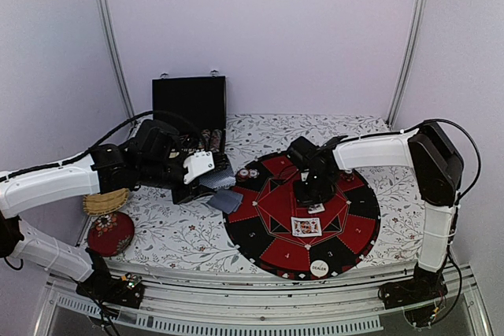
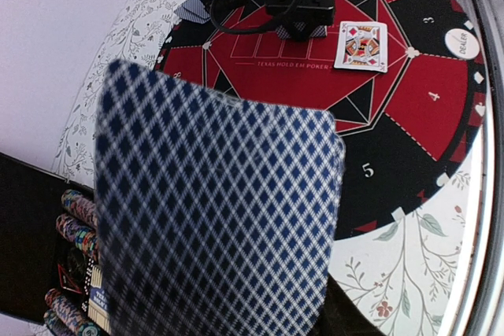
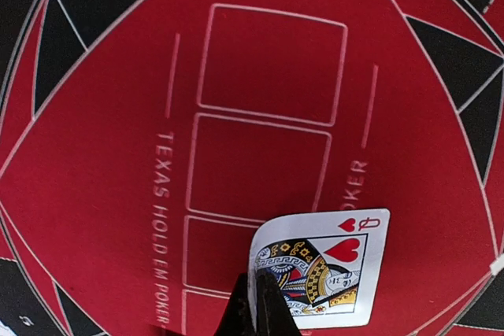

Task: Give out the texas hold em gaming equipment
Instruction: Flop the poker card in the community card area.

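Observation:
My left gripper [image 1: 206, 180] holds a playing card with a blue-grey checked back [image 2: 220, 218]. The card fills the left wrist view and hides the fingers. It hangs over the left edge of the round mat [image 1: 354, 218]. Another grey-backed card [image 1: 226, 201] lies just below it. My right gripper [image 1: 309, 194] is shut on a queen of hearts [image 3: 331, 265], face up, low over the mat's red centre; its fingertips [image 3: 268, 312] pinch the card's left edge. A king card [image 1: 305, 226] lies face up on the mat. The white DEALER button [image 1: 319, 268] sits at the mat's near edge.
A black chip case [image 1: 189, 104] stands open at the back left, with striped chips [image 2: 75, 226] in it. A few chips [image 1: 248, 173] lie on the mat's far left. A wicker basket [image 1: 105, 202] and a round red cushion [image 1: 110, 232] sit at the table's left edge.

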Controlling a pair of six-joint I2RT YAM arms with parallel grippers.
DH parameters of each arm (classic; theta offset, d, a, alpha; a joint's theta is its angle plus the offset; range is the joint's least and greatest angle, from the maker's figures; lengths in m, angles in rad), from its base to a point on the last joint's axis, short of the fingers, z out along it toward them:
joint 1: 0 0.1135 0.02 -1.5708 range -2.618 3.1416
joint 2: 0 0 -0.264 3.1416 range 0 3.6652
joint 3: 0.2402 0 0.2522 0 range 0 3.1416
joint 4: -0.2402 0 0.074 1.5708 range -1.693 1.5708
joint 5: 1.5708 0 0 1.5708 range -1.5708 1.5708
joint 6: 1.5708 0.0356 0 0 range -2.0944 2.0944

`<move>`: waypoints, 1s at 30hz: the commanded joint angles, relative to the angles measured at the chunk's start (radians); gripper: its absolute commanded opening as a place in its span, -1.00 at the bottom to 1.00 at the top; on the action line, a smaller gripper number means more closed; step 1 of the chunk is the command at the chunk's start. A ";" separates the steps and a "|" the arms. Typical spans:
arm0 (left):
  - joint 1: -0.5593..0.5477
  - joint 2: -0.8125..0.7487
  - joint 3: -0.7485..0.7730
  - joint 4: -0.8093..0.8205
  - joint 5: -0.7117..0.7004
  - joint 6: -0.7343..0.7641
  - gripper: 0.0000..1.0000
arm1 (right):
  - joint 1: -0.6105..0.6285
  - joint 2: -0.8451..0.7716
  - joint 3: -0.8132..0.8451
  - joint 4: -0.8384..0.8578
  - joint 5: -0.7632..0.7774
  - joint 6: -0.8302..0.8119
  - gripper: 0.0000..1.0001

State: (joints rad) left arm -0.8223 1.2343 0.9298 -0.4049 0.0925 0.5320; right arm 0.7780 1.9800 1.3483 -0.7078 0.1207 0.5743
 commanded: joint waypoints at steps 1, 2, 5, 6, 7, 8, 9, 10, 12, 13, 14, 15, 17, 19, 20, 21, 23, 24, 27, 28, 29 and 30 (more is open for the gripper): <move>-0.014 -0.024 -0.009 0.018 0.000 0.010 -0.07 | -0.003 0.029 -0.020 0.079 -0.066 0.069 -0.96; -0.014 -0.025 -0.009 0.018 0.001 0.012 -0.07 | -0.005 0.021 -0.033 0.093 -0.075 0.084 -0.96; -0.014 -0.026 -0.009 0.018 0.001 0.011 -0.06 | -0.004 -0.010 -0.077 0.136 -0.111 0.136 -0.96; -0.015 -0.026 -0.009 0.018 0.001 0.011 -0.06 | -0.004 -0.021 -0.088 0.140 -0.116 0.151 -0.96; -0.015 -0.025 -0.009 0.018 0.001 0.011 -0.06 | -0.004 -0.031 -0.096 0.141 -0.114 0.179 -0.96; -0.016 -0.027 -0.009 0.018 0.000 0.011 -0.07 | -0.005 -0.038 -0.105 0.139 -0.110 0.201 -0.96; -0.015 -0.028 -0.009 0.018 0.001 0.011 -0.07 | -0.005 -0.044 -0.111 0.131 -0.103 0.218 -0.96; -0.016 -0.029 -0.009 0.018 0.002 0.012 -0.07 | -0.005 -0.049 -0.115 0.124 -0.099 0.244 -0.96; -0.017 -0.030 -0.009 0.018 0.002 0.011 -0.06 | -0.005 -0.055 -0.124 0.124 -0.103 0.271 -0.96; -0.016 -0.029 -0.009 0.018 0.002 0.011 -0.06 | -0.005 -0.057 -0.129 0.129 -0.111 0.288 -0.96; -0.017 -0.030 -0.009 0.017 0.002 0.012 -0.06 | -0.004 -0.063 -0.130 0.141 -0.122 0.295 -0.96; -0.017 -0.029 -0.009 0.017 0.001 0.011 -0.06 | -0.004 -0.066 -0.130 0.147 -0.127 0.305 -0.96; -0.016 -0.030 -0.009 0.017 -0.002 0.011 -0.06 | -0.004 -0.080 -0.163 0.158 -0.135 0.326 -0.96; -0.016 -0.032 -0.009 0.018 -0.001 0.011 -0.06 | -0.004 -0.094 -0.175 0.154 -0.123 0.337 -0.96; -0.017 -0.032 -0.009 0.018 -0.001 0.011 -0.06 | -0.003 -0.102 -0.179 0.149 -0.113 0.345 -0.96; -0.017 -0.032 -0.010 0.018 -0.002 0.011 -0.06 | -0.002 -0.110 -0.183 0.143 -0.102 0.349 -0.96; -0.018 -0.032 -0.011 0.018 -0.002 0.011 -0.06 | 0.001 -0.115 -0.185 0.130 -0.088 0.351 -0.96; -0.017 -0.031 -0.011 0.018 -0.002 0.012 -0.06 | 0.004 -0.114 -0.186 0.126 -0.082 0.351 -0.96; -0.017 -0.032 -0.011 0.018 -0.001 0.013 -0.06 | 0.019 -0.100 -0.182 0.131 -0.088 0.350 -0.96; -0.017 -0.031 -0.011 0.018 -0.001 0.013 -0.06 | 0.021 -0.092 -0.179 0.134 -0.091 0.349 -0.96; -0.017 -0.030 -0.011 0.018 -0.002 0.013 -0.06 | 0.022 -0.084 -0.170 0.133 -0.092 0.345 -0.96; -0.017 -0.030 -0.011 0.018 -0.001 0.013 -0.06 | 0.023 -0.077 -0.161 0.131 -0.088 0.342 -0.96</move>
State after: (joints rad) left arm -0.8249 1.2270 0.9298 -0.4046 0.0925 0.5323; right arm 0.7841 1.8862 1.1824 -0.5373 0.0303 0.9058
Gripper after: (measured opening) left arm 0.471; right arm 0.022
